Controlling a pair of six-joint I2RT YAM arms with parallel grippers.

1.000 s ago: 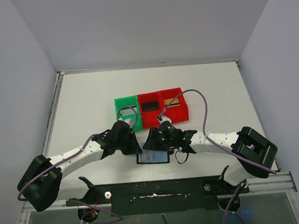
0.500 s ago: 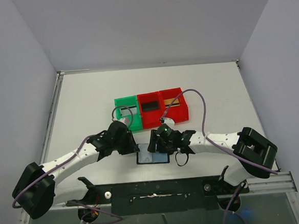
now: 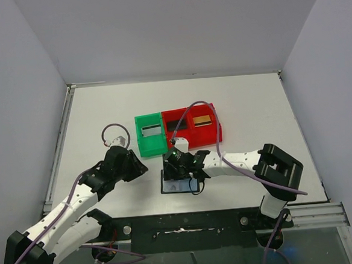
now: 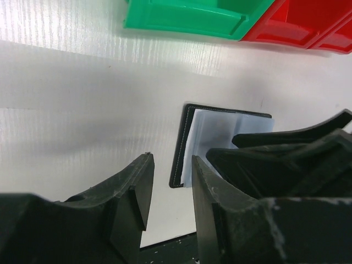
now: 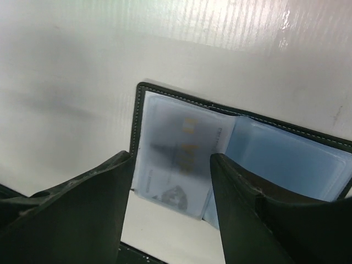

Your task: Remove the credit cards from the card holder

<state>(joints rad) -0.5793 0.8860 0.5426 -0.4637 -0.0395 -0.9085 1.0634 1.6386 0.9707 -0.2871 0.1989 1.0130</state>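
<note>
My right gripper hangs spread wide over the open card holder, which lies flat on the table with a pale card in one pocket. My left gripper sits just beside it, slightly parted and empty.

No legible text; pale card in card holder pocket bears blurred gold marking, unreadable

The white tabletop carries a green bin and two red bins touching in a row. Nearer lies an open card holder.
</note>
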